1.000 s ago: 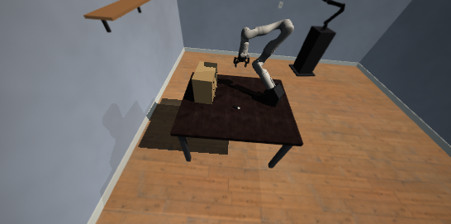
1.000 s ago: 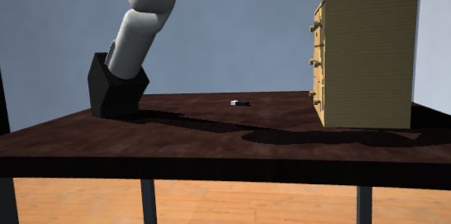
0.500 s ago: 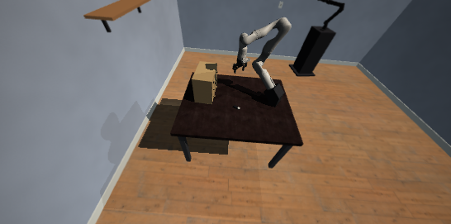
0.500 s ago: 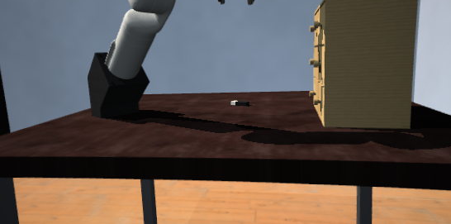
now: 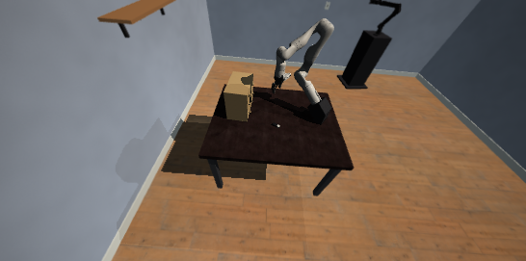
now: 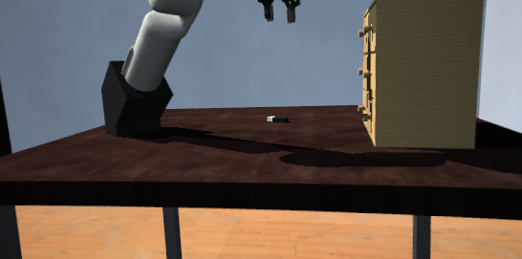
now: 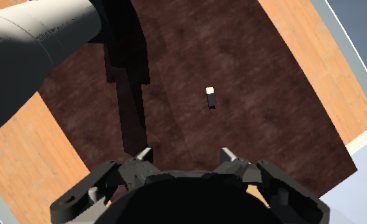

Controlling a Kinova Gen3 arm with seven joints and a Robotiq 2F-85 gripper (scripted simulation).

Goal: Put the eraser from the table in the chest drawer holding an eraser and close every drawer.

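The eraser [image 5: 276, 125] [image 6: 279, 119] [image 7: 211, 99], white at one end and dark along the rest, lies flat on the dark table [image 5: 299, 144] [image 6: 143, 167] [image 7: 264, 100]. The light wooden chest [image 5: 236, 105] [image 6: 425, 70] stands on the table, upright, with knobs on its front. Its drawers look pushed in, seen nearly edge-on; what they hold is hidden. My gripper [image 5: 274, 91] [image 6: 280, 19] [image 7: 186, 155] is open and empty, high above the table, in front of the chest and almost above the eraser.
The robot's black base [image 5: 321, 110] [image 6: 136, 103] stands at the table side opposite the chest. The arm's shadow [image 7: 131, 110] lies across the table. A wall shelf [image 5: 144, 7] and a black pedestal [image 5: 363, 60] are off the table.
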